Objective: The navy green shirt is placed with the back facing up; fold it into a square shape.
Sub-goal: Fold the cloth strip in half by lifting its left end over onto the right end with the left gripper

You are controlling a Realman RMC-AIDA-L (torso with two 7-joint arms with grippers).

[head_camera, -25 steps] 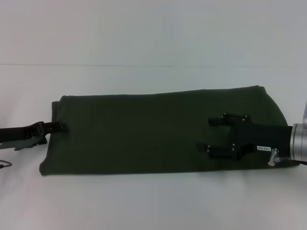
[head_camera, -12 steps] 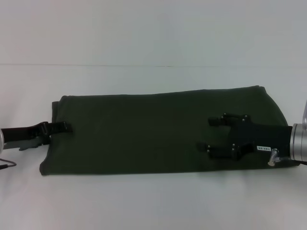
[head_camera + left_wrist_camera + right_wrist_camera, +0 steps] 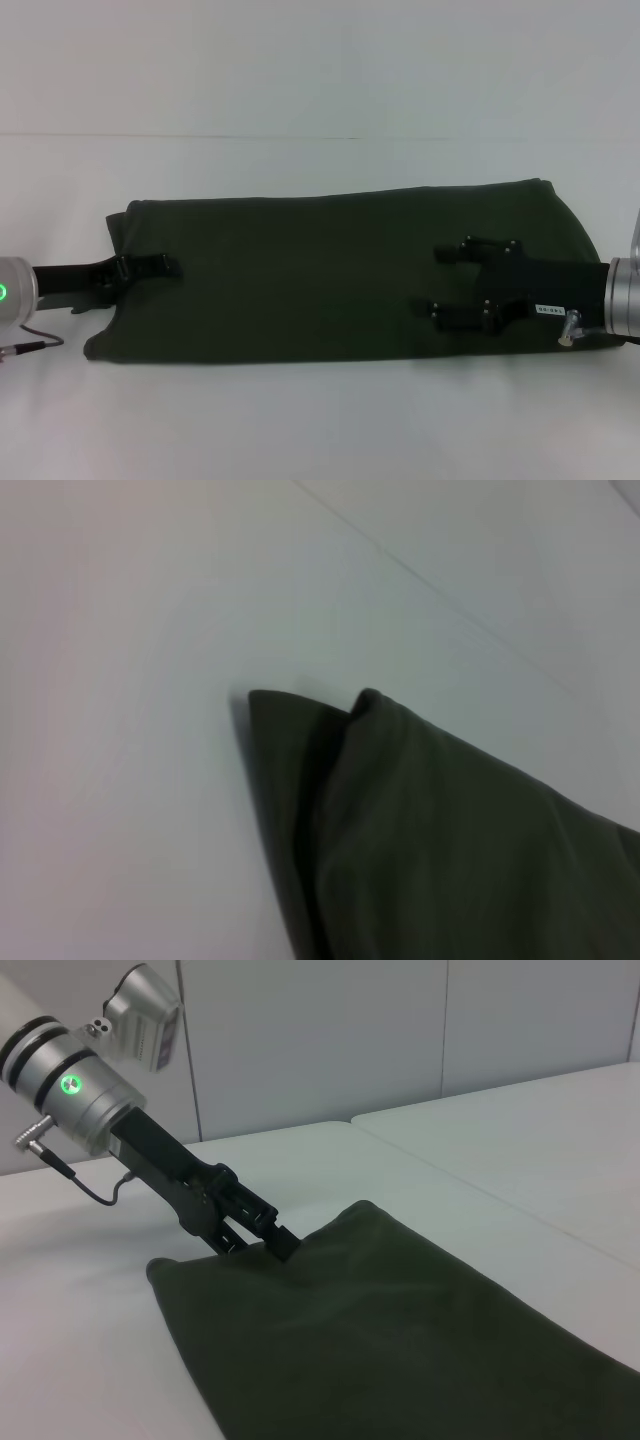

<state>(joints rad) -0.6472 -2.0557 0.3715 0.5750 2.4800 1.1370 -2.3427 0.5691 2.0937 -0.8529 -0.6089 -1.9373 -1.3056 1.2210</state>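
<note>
Already folded into a long band, the navy green shirt [image 3: 330, 270] lies flat across the white counter [image 3: 320, 90], its length running from the robot's left to its right. At the shirt's left end, the left gripper [image 3: 165, 268] reaches in low over the fabric, its tips touching the cloth just inside the edge; its fingers are parted. At the opposite end, the right gripper [image 3: 437, 285] rests above the shirt with its two black fingers [image 3: 455, 250] spread wide apart, grasping nothing.
</note>
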